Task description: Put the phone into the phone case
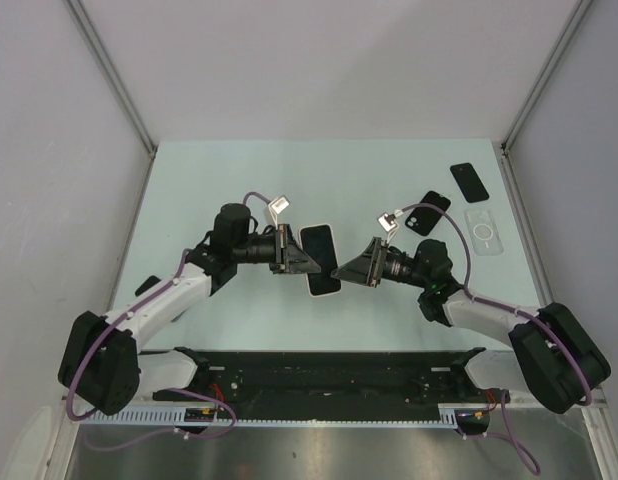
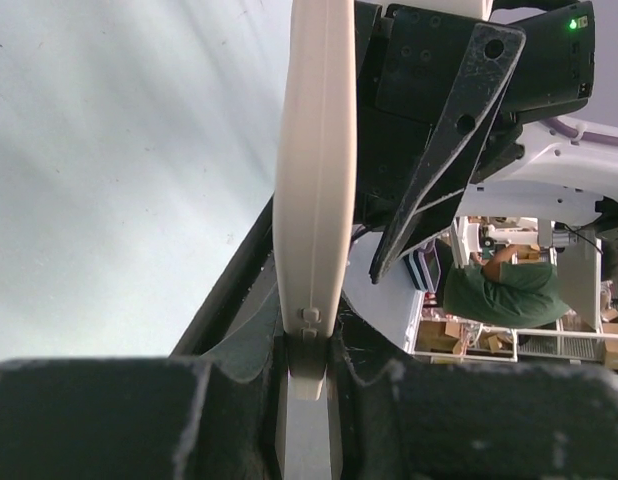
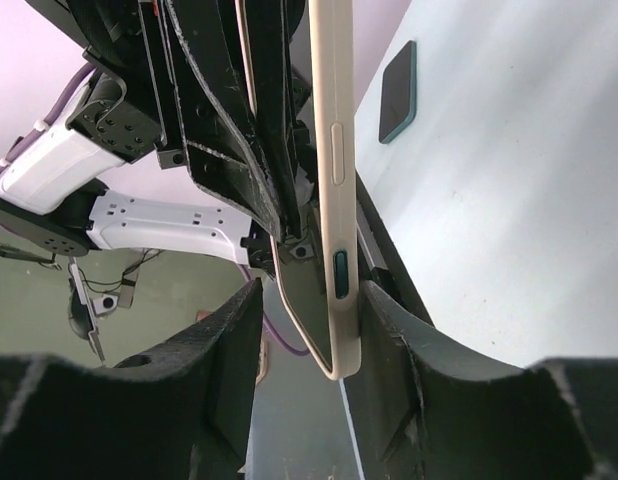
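A cream phone case (image 1: 320, 250) is held flat above the table's middle, between the two arms. My left gripper (image 1: 292, 256) is shut on one end of it, and its cream edge (image 2: 314, 180) runs up from my fingers (image 2: 251, 400). In the right wrist view the case's side with buttons (image 3: 335, 190) hangs between my right jaws. The dark phone sits inside the case, with the cream rim around it. My right gripper (image 1: 343, 271) is open around that end, one finger (image 3: 389, 340) close beside the case.
At the back right of the table lie a black phone (image 1: 469, 181), a dark phone (image 1: 426, 213) and a clear case (image 1: 483, 230) with a ring. Another phone, at the table's front left, shows in the right wrist view (image 3: 397, 92). A black rail (image 1: 329, 372) runs along the near edge.
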Action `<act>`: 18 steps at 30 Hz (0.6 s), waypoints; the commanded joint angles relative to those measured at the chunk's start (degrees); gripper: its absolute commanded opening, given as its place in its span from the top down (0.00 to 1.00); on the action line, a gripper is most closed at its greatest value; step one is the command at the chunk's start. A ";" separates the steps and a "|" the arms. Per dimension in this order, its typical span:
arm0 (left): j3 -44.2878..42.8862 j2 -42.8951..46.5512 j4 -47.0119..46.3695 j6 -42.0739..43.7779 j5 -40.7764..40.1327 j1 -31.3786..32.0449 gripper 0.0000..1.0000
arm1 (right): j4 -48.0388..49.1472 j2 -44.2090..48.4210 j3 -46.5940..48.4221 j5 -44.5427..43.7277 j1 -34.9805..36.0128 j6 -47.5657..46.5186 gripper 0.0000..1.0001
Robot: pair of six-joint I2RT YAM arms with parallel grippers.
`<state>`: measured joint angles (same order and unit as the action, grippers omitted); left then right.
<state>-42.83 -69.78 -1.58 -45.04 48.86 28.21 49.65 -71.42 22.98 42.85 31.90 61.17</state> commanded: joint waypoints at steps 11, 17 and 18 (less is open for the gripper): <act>-0.41 -2.02 -0.63 1.52 2.30 -0.17 0.96 | -0.08 -2.23 5.85 -0.75 -1.58 -3.69 1.00; -2.70 -2.03 8.17 6.01 -3.07 -1.75 0.34 | -3.84 -2.50 7.51 -0.31 -4.30 -5.35 1.00; -2.61 -1.68 8.44 6.10 -3.33 -2.27 0.18 | -7.34 -2.67 8.47 -0.31 -4.74 -6.31 1.00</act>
<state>-43.24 -72.31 2.85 -42.09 47.99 27.33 45.10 -73.93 26.89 43.79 29.08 57.32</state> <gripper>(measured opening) 0.631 0.055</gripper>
